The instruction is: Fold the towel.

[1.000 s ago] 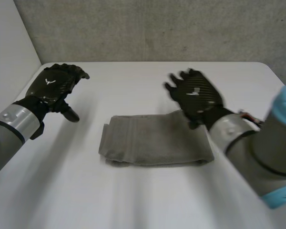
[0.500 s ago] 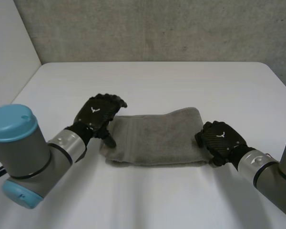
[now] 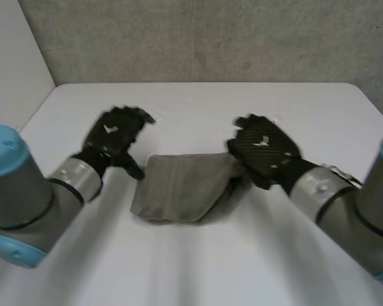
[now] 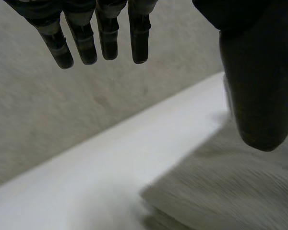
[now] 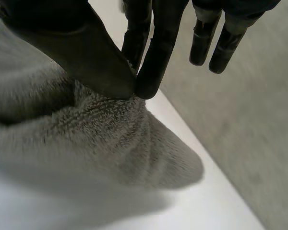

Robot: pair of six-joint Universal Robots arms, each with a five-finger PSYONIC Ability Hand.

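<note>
- a small white mark (image 3: 110, 129) sits on the back of each black hand in the head view; it is too small to read as a letter or a logo, and no other writing shows.
- the grey towel (image 3: 179, 188) lies mid-table on the white table (image 3: 198, 105), its left part flat and its right end lifted by the right hand, with a grey wall (image 3: 210, 38) behind.
- the right hand (image 3: 263, 148) is at the towel's right end. in the right wrist view its thumb (image 5: 86, 52) and one finger (image 5: 153, 62) pinch a raised ridge of terry cloth between their tips, while the other fingers stand straight and clear of it.
- from the head view that pinch is hidden under the back of the hand, and the towel's right end runs out of sight beneath it.
- the left hand (image 3: 113, 135) is at the towel's far left corner, released: in the left wrist view its fingers (image 4: 108, 33) hang straight over bare table and hold nothing, and its thumb (image 4: 254, 86) is spread apart from them, above the cloth.
- whether that thumb touches the towel cannot be told.
- stacked layers show at the towel's near edge in the left wrist view, where the frame cuts them off.
</note>
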